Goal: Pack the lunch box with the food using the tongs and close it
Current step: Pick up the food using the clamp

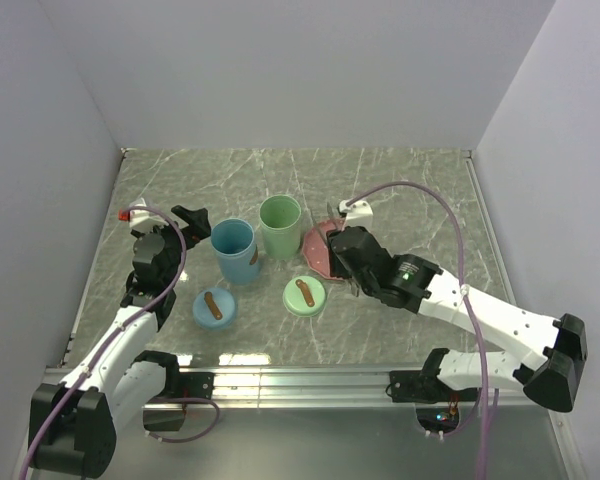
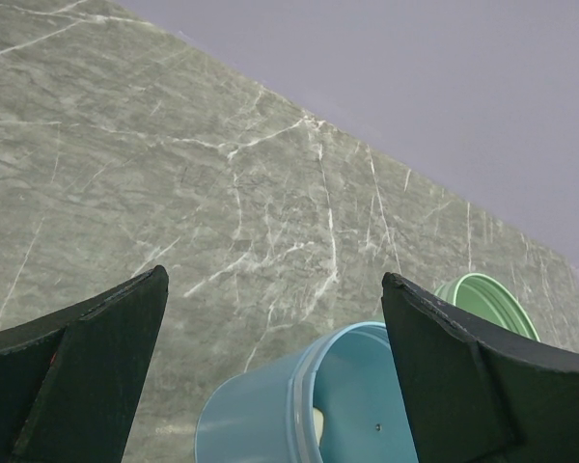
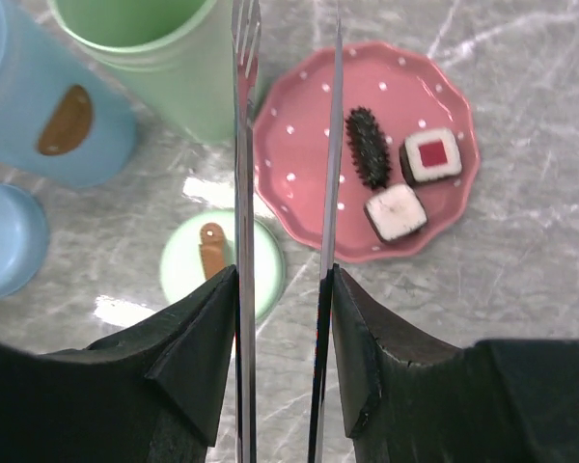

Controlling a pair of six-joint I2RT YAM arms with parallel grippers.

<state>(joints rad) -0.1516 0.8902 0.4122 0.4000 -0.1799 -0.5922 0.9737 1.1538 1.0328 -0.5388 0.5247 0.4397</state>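
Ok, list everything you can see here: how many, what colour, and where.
blue cup: one, blue, left of centre
green cup: one, green, right of the blue cup
blue lid: one, blue, flat before the blue cup
green lid: one, green, flat before the green cup
plate: one, pink, dotted, right of the green cup
food: three, on the plate: dark spiky piece, red-centred piece, white piece
tongs: one, grey, in the right gripper
left gripper: black, open, by the blue cup
right gripper: black, part open, holding the tongs

The plate [image 3: 405, 87] was pink with white dots. One sushi piece [image 3: 434, 156] was white with a red middle.
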